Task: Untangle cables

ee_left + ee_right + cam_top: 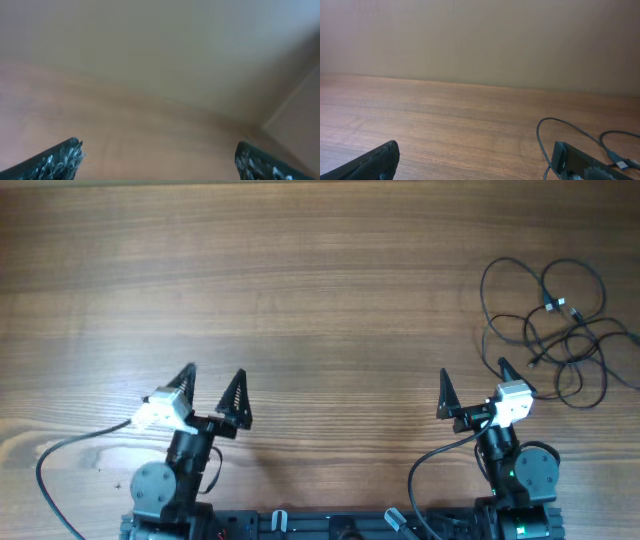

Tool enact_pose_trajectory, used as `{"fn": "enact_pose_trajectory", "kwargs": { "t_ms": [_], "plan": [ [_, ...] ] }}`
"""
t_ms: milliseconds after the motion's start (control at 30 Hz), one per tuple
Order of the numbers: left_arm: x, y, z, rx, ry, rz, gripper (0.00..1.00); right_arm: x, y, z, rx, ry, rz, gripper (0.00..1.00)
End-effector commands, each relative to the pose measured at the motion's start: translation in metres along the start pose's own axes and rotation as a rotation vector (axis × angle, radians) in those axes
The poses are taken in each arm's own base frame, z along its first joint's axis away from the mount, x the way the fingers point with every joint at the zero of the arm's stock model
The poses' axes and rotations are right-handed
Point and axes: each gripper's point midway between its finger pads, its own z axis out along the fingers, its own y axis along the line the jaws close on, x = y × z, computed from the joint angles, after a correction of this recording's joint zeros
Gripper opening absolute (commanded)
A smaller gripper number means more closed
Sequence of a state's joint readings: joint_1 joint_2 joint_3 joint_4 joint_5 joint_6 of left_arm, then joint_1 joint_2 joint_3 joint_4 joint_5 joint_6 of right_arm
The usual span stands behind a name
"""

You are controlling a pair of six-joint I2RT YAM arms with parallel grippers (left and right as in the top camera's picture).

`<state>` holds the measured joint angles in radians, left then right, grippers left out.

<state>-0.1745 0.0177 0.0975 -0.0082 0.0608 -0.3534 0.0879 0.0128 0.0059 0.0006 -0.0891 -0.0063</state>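
The cables point(572, 333) are lying tangled near the tabletop point(300, 280) right edge; left gripper point(214, 370) and right gripper point(473, 368) are gaping wide, empty

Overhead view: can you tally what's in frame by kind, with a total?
Tangle of thin black cables: 1 (separate strands cannot be counted)
Grippers: 2, left gripper and right gripper, jaws open and empty
Wooden table: 1
Total: 4
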Motion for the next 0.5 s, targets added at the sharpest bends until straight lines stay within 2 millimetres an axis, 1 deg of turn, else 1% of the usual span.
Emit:
{"fn": "enact_pose_trajectory", "kwargs": {
  "t_ms": [0,33,100,167,233,467],
  "plan": [
    [-0.017,0.003,0.000,-0.004,-0.127,0.078,1.00,-0.003,0.002,-0.001,-0.011,-0.013,-0.018,1.00],
    [-0.020,0.003,0.000,0.003,-0.167,0.146,1.00,-0.003,0.002,-0.001,-0.011,-0.013,-0.019,1.00],
    [-0.008,0.010,0.002,-0.023,-0.122,0.206,1.00,-0.003,0.002,-0.001,-0.011,-0.013,-0.018,1.00],
    [0.026,0.026,0.003,-0.074,0.025,0.219,1.00,-0.003,0.002,-0.001,-0.011,-0.013,-0.018,1.00],
    [0.049,0.035,0.001,-0.102,0.123,0.213,1.00,-0.003,0.002,-0.001,-0.011,-0.013,-0.018,1.00],
    [0.049,0.034,0.001,-0.095,0.122,0.185,1.00,-0.003,0.002,-0.001,-0.011,-0.013,-0.018,1.00]
  ]
}}
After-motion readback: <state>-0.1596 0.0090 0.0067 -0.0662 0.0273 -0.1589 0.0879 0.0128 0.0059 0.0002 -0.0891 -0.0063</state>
